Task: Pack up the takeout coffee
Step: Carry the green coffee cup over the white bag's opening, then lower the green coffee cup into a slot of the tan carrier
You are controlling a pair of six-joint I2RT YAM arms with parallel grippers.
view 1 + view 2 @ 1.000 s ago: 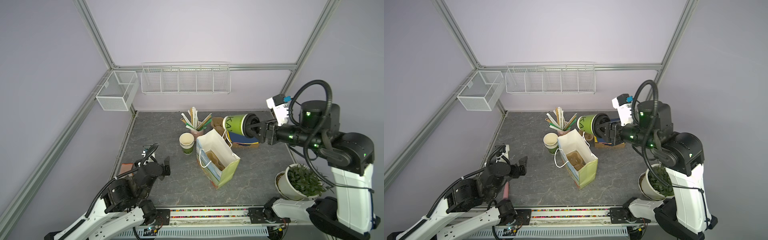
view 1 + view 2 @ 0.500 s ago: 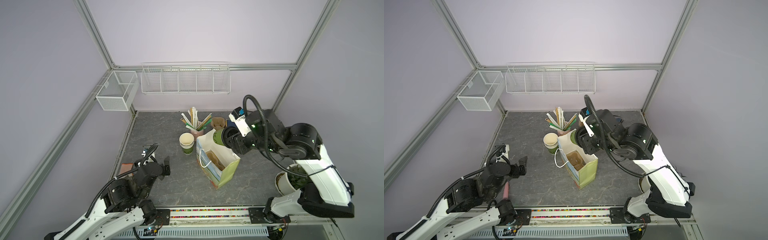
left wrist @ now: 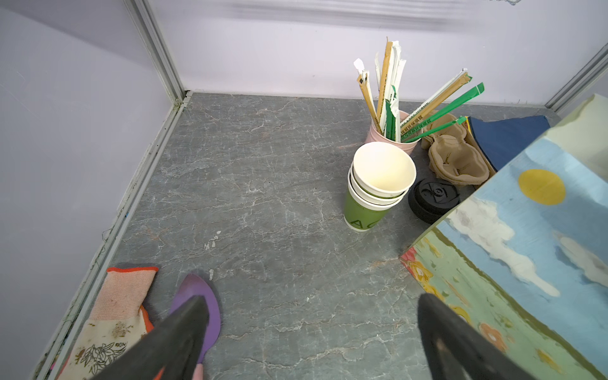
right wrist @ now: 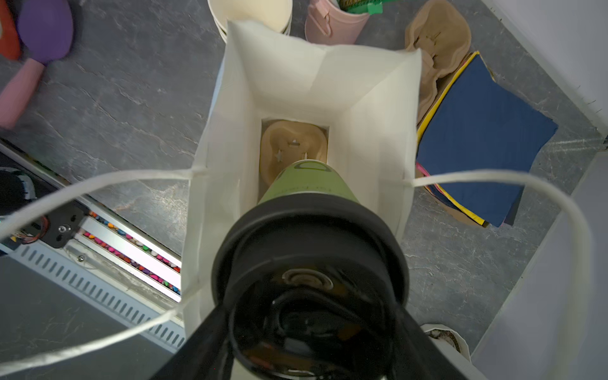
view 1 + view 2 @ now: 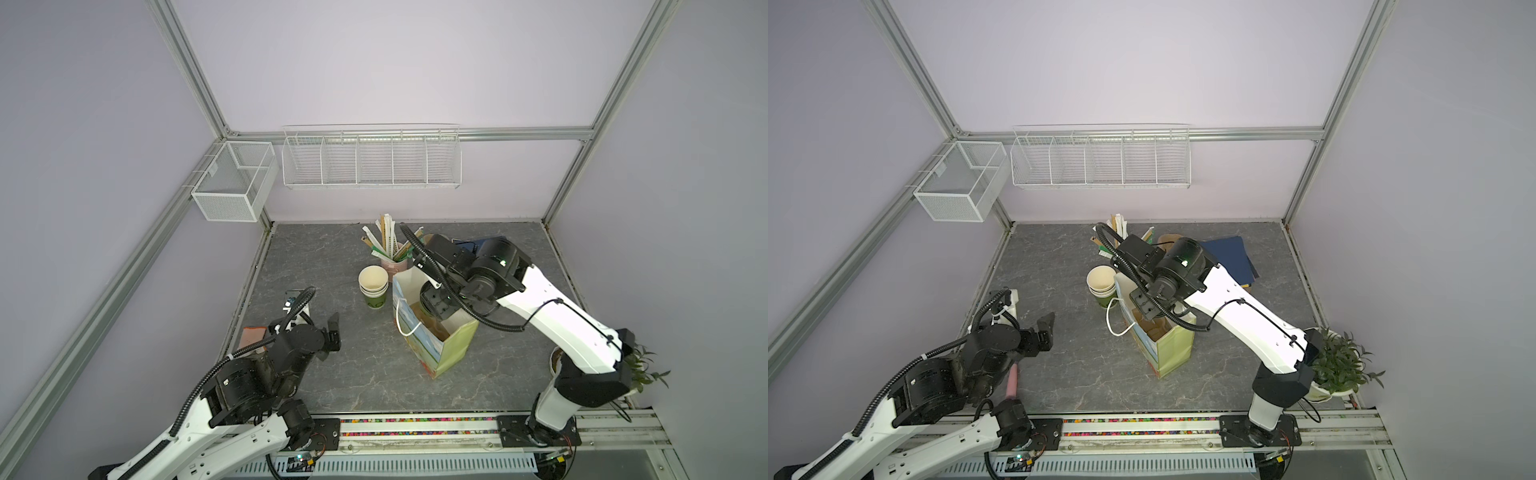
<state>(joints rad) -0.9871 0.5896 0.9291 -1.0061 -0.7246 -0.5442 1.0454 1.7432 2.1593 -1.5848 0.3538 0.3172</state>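
Right gripper point(image 4: 309, 342) clamps the lidded green cup point(image 4: 307, 184) inside the paper bag point(image 4: 296, 75); left gripper point(image 3: 312, 329) gapes wide, empty.

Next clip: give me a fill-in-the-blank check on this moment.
The right gripper holds the takeout coffee by its black ____.
The coffee hangs in the mouth of the paper ____.
The left gripper has its jaws ____.
The straws stand in a ____ holder.
Missing: lid; bag; open; pink.

The right gripper point(image 5: 1148, 311) is held inside the open paper bag point(image 5: 1177, 350); stacked cups point(image 5: 1102, 281) are set just beside.
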